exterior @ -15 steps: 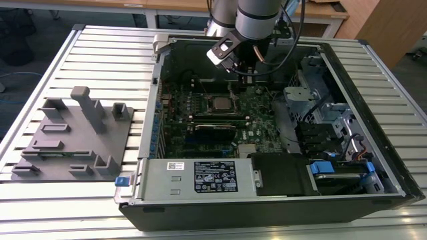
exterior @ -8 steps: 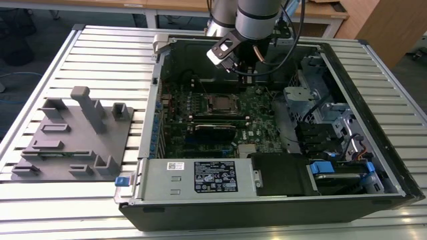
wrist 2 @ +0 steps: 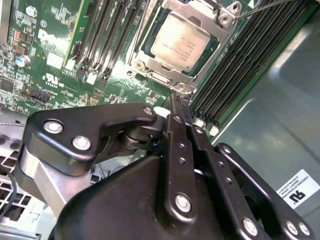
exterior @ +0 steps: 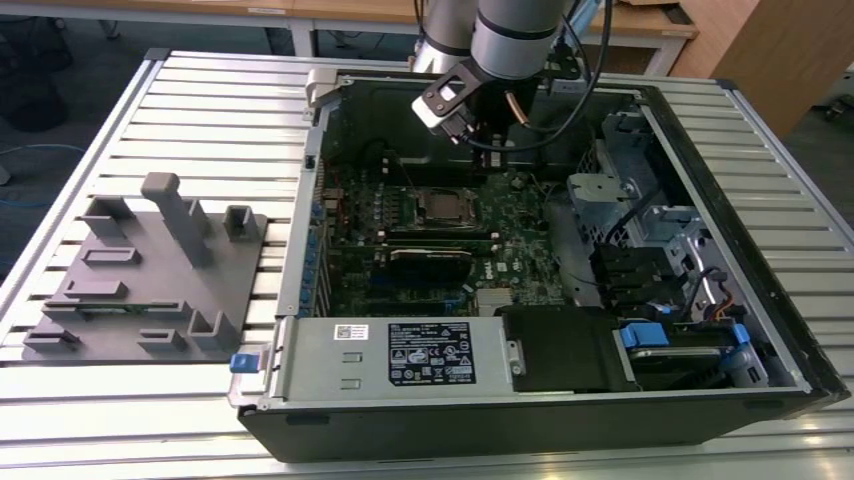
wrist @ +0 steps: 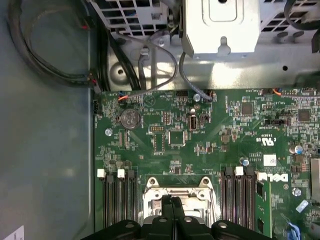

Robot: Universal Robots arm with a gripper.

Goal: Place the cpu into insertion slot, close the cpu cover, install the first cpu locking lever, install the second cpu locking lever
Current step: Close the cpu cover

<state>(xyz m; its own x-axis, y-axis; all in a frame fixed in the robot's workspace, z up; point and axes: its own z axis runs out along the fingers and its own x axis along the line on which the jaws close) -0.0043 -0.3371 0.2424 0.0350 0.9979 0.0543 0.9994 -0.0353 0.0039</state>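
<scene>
Gripper: fingers pressed together, no gap to see betw. them, nothing held. Both wrist views agree; in the first wrist view the tips meet over the socket's edge. In the exterior view it hangs inside the open case, above the board twd. the far wall. It's apart from the slot, no contact w/ anything as far as I can tell.

Cpu lies flat in the slot, silver top up, square to the frame. Slot sits mid-board, betw. two banks of memory slots. Cover looks down: its frame rings the cpu and the chip shows through the window.

Levers: a thin rod runs off from the socket corner, past the memory slots. Hooked under its catch or standing free, can't tell. The other lever I can't make out w/ any certainty.

Progress, my read:
- Step 1 done: cpu seated.
- Step 2 prob. done: cover lying over it.
- Lever steps unclear. W/ the gripper empty and off the socket, either both are latched or at least one is left. The rod's angle makes me lean twd. not fully locked, but that's a guess.

Grey fixture stands on the table beside the case, at the exterior view's left.
</scene>
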